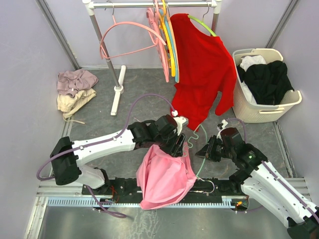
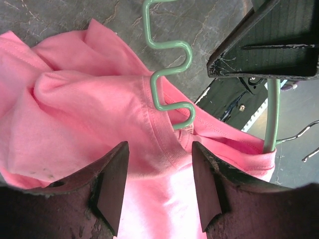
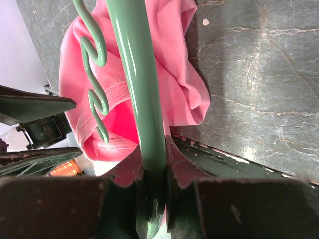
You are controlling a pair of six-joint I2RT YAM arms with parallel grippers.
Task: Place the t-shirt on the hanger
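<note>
The pink t-shirt (image 1: 164,181) hangs bunched over the front rail between the arms, its collar threaded over one end of the mint-green hanger (image 1: 202,164). In the left wrist view the hanger's wavy bar (image 2: 169,74) runs into the ribbed collar of the t-shirt (image 2: 89,114). My left gripper (image 2: 158,186) is open just above that collar, with pink cloth showing between its fingers (image 2: 112,189). My right gripper (image 3: 154,169) is shut on the hanger's smooth arm (image 3: 139,89), to the right of the t-shirt (image 3: 179,74). In the top view the left gripper (image 1: 180,147) and right gripper (image 1: 203,151) stand close together.
A clothes rack (image 1: 118,74) at the back carries pink hangers (image 1: 129,35) and a red shirt (image 1: 202,74) on a lime-green hanger. A beige laundry basket (image 1: 249,107) with dark and white clothes stands at the right. A pile of pale clothes (image 1: 75,89) lies at the left.
</note>
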